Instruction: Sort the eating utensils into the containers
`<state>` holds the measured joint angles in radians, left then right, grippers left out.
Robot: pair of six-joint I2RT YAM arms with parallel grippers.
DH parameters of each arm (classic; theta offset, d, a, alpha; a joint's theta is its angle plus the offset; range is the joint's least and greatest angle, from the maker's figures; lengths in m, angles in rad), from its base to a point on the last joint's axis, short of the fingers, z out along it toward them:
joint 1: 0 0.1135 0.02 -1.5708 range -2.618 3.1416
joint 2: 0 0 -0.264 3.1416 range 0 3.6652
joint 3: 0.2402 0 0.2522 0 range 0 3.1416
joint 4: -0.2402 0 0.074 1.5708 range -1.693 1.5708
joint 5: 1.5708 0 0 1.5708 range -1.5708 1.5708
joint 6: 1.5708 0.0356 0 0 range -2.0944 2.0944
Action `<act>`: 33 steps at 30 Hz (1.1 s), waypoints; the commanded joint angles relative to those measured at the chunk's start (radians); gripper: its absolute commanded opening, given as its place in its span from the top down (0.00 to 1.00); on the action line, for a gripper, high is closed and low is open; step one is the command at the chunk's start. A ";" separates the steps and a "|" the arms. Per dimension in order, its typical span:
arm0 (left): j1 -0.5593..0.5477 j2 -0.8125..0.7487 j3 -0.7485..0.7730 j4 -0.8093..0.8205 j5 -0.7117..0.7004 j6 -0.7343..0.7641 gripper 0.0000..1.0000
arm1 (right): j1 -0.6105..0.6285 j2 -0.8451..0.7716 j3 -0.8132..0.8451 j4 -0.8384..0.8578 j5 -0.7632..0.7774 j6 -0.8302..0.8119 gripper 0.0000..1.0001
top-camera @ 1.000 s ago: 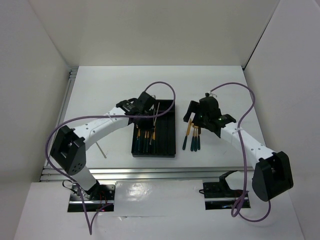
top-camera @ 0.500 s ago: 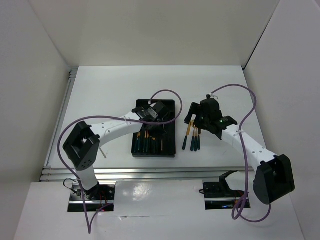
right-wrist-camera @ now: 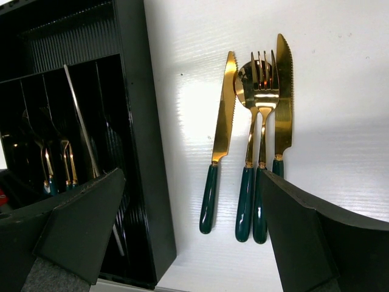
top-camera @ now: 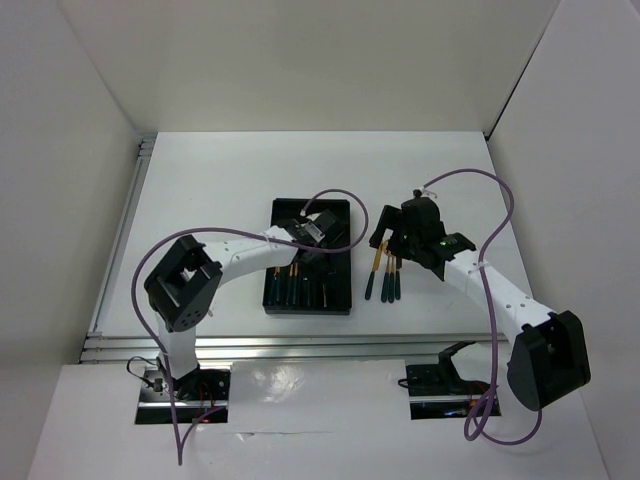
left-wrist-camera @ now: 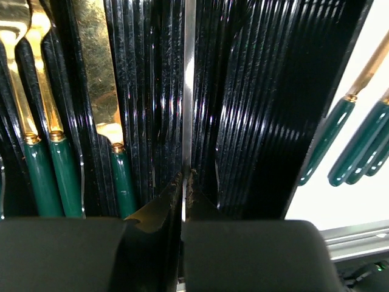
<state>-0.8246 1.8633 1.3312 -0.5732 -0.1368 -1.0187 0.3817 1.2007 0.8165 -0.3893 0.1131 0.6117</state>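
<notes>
My left gripper (left-wrist-camera: 184,179) is shut on a thin pale chopstick (left-wrist-camera: 188,91) that runs lengthwise low inside the black tray (left-wrist-camera: 267,91). From above, that gripper (top-camera: 325,240) sits over the tray's (top-camera: 340,287) right half. Forks (left-wrist-camera: 27,91) and a knife (left-wrist-camera: 97,67) with gold heads and green handles lie in the compartments to the left. My right gripper (right-wrist-camera: 200,231) hangs open above two knives (right-wrist-camera: 222,128), a spoon and a fork (right-wrist-camera: 262,97) lying side by side on the white table, right of the tray. In the top view this group (top-camera: 385,282) lies just below the right gripper (top-camera: 388,240).
The tray's right wall (right-wrist-camera: 137,152) stands between the loose utensils and the compartments. White walls enclose the table on three sides. Purple cables loop above both arms. The left arm's elbow (top-camera: 185,285) stands over the table left of the tray.
The left arm has swung right and down into the tray with the chopstick, its elbow folding inward. The right arm has barely moved.
</notes>
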 commanded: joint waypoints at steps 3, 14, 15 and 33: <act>-0.010 0.025 0.034 0.012 -0.014 0.034 1.00 | -0.006 -0.027 -0.005 -0.010 0.011 -0.006 0.00; -0.038 0.000 0.034 -0.023 -0.033 0.034 1.00 | -0.006 -0.009 -0.014 0.000 0.002 -0.006 0.00; -0.038 -0.013 0.025 -0.024 -0.034 0.034 1.00 | -0.006 -0.009 -0.014 0.000 -0.007 -0.006 0.00; -0.038 -0.052 -0.003 -0.024 0.031 0.058 1.00 | -0.006 0.000 -0.014 0.009 -0.035 -0.006 0.00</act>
<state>-0.8551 1.8488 1.3193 -0.5808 -0.1509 -0.9897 0.3817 1.2011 0.8055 -0.3889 0.0887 0.6117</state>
